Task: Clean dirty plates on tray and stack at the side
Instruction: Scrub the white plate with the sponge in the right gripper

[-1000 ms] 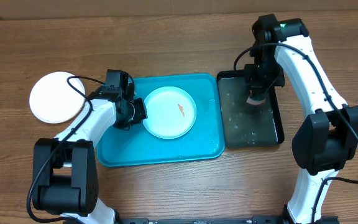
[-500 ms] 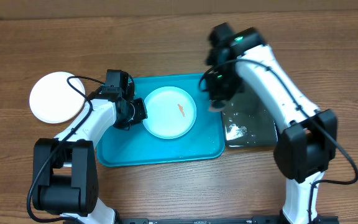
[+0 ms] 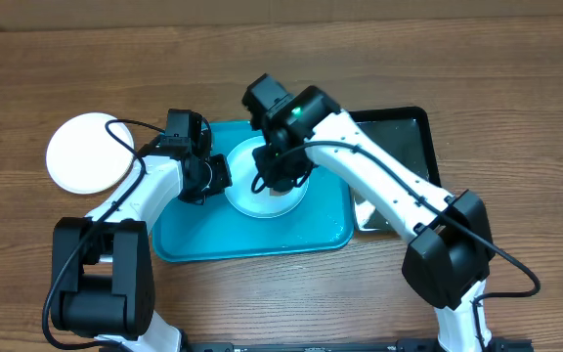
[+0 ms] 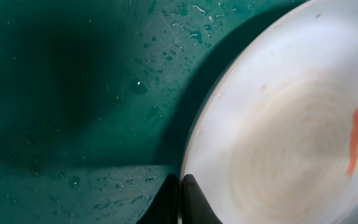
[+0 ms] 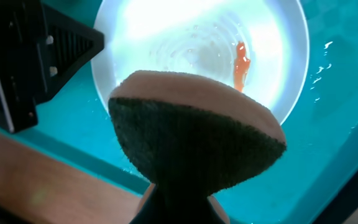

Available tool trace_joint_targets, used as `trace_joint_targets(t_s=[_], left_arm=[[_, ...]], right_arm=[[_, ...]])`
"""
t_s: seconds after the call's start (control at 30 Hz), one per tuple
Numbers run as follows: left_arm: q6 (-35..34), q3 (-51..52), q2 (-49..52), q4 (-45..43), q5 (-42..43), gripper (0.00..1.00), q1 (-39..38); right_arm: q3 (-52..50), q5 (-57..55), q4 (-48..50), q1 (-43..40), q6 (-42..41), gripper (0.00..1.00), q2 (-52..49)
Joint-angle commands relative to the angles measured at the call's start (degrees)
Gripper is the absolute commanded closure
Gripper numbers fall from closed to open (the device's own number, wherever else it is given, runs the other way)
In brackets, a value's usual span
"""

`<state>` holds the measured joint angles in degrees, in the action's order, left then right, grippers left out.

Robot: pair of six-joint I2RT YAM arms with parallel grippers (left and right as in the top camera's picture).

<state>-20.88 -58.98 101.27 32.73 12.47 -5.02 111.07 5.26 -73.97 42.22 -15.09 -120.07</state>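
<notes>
Cleaning the light blue plate (image 3: 243,194), flat in the turquoise tray (image 3: 262,238) and bearing an orange smear (image 5: 242,62). Pinches its rim with the left jaws; clamps a sponge (image 5: 194,143) in the right jaws, poised over it. Next, probably: lower and scrub the smear.

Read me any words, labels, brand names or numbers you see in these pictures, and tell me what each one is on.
There are none to read. The light blue plate, the white plate, the turquoise tray, the black tray and the sponge show no print or marking.
</notes>
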Motion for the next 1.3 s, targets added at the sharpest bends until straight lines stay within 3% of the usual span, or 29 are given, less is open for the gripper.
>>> trace_joint_targets(t_s=[0.0,1.13,1.27], left_arm=[[-0.6,-1.2,-1.6,0.0,1.2,0.96,-0.3],[-0.6,-1.2,-1.6,0.0,1.1,0.95,-0.3],[-0.6,-1.2,-1.6,0.0,1.1,0.95,-0.3]], right_arm=[[-0.2,-6.3,0.8,0.5,-2.8,0.96,-0.9],[-1.1,-11.9,4.6,-0.3,-3.2,0.96,-11.9],[-1.5,-11.9,5.0,-0.6,-3.2,0.88,-11.9]])
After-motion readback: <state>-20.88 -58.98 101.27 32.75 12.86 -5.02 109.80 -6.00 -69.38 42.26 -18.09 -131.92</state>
